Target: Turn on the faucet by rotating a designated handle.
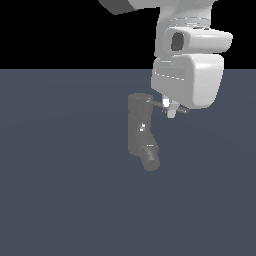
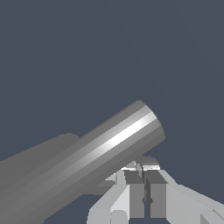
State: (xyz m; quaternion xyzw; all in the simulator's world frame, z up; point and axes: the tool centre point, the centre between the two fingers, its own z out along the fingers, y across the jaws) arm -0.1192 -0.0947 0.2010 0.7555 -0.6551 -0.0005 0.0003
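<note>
The faucet (image 1: 138,127) is a dull grey upright cylinder with a darker angled spout stub (image 1: 150,159) at its lower end. Its handle (image 1: 156,104) is a thin grey rod sticking out from the top toward the exterior view's right. My gripper (image 1: 170,111) hangs from the white arm right at the rod, about midway along it. In the wrist view the spout (image 2: 109,146) fills part of the frame as a broad shiny bar, and my fingertips hide part of the thinner handle. The gripper (image 2: 141,169) looks shut, fingers together beside the rod, not around it.
The faucet stands on a flat dark blue-grey floor (image 1: 60,190). The white arm's wrist housing (image 1: 192,75) hangs above and to the exterior view's right of the faucet. Nothing else shows.
</note>
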